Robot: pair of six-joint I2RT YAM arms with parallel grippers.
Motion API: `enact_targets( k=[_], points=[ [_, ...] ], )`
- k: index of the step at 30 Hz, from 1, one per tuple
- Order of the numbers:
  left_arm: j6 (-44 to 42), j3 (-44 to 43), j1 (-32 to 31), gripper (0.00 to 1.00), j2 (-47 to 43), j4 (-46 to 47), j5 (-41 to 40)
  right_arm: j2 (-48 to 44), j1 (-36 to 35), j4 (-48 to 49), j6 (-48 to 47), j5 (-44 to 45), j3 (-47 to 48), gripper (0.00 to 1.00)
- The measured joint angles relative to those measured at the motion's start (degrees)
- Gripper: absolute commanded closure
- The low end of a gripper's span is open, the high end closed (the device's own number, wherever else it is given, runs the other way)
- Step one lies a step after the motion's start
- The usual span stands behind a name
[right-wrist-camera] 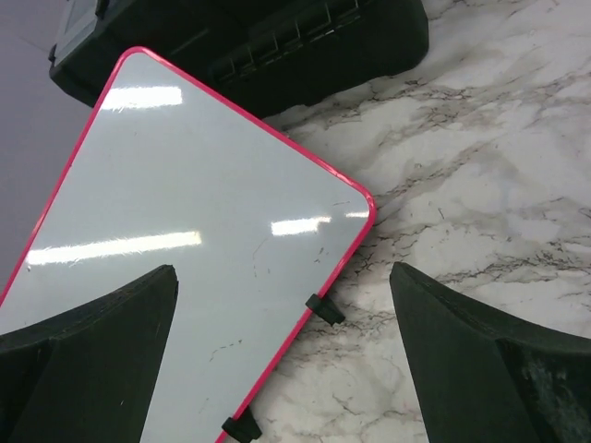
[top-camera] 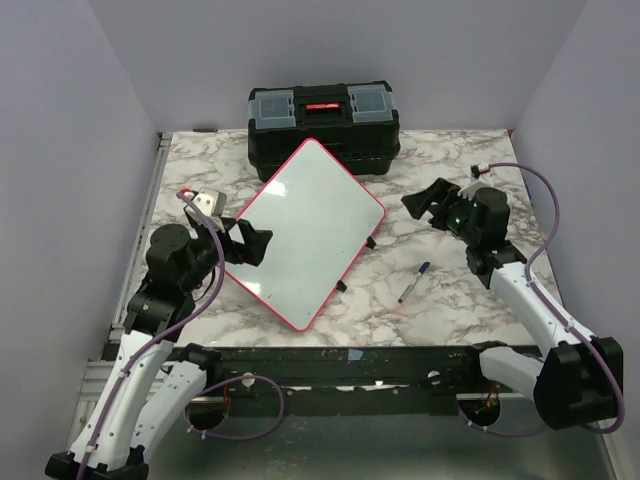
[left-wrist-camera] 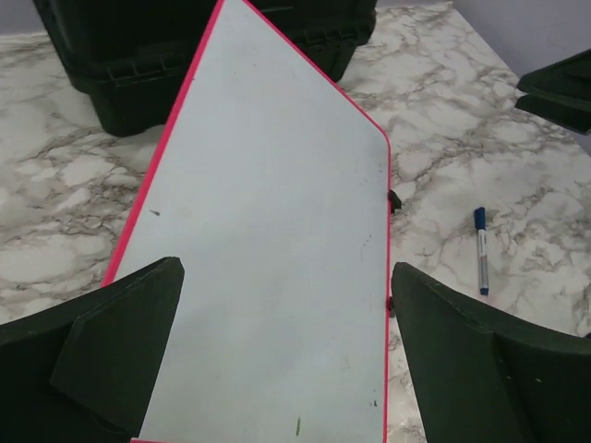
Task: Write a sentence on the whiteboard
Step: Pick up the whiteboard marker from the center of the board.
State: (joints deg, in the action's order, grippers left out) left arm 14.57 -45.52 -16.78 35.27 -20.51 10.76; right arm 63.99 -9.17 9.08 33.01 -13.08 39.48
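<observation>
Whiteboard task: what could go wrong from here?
1. The marker lies flat on the table; the open right gripper could knock it away when picking.
2. The whiteboard sits skewed on small feet, gripped by nothing; writing pressure may slide it unless the open left gripper steadies it.

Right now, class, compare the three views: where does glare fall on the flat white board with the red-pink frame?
Right wrist view: several bright streaks of reflected light cross the red-pink-framed whiteboard. Left wrist view: its face is matte and even, no glare. Top external view: small bright patches of glare on its left side.
</observation>
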Motion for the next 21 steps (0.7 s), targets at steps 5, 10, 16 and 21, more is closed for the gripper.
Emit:
enact_targets(
  k=[5, 10, 16, 21],
  points=[
    [-1.2, 0.3, -2.8, 0.02, -0.1, 1.1, 4.7, -0.2, 0.0, -6.8, 2.0, 0.3, 1.0, 0.0],
    [-2.5, 0.4, -6.3, 0.02, 0.0, 1.2, 7.8, 3.1, 0.0, -18.1, 4.3, 2.4, 5.0, 0.0],
    [-3.8, 0.4, -10.1, 0.02, 1.6, 1.1, 8.6, 6.8, -1.0, -30.1, 6.7, 7.6, 7.4, 0.0],
    [-4.4, 0.4, -12.5, 0.02, 2.9, 1.0, 8.6, 8.2, -5.9, -38.1, 9.6, 13.8, 8.2, 0.0]
  ],
)
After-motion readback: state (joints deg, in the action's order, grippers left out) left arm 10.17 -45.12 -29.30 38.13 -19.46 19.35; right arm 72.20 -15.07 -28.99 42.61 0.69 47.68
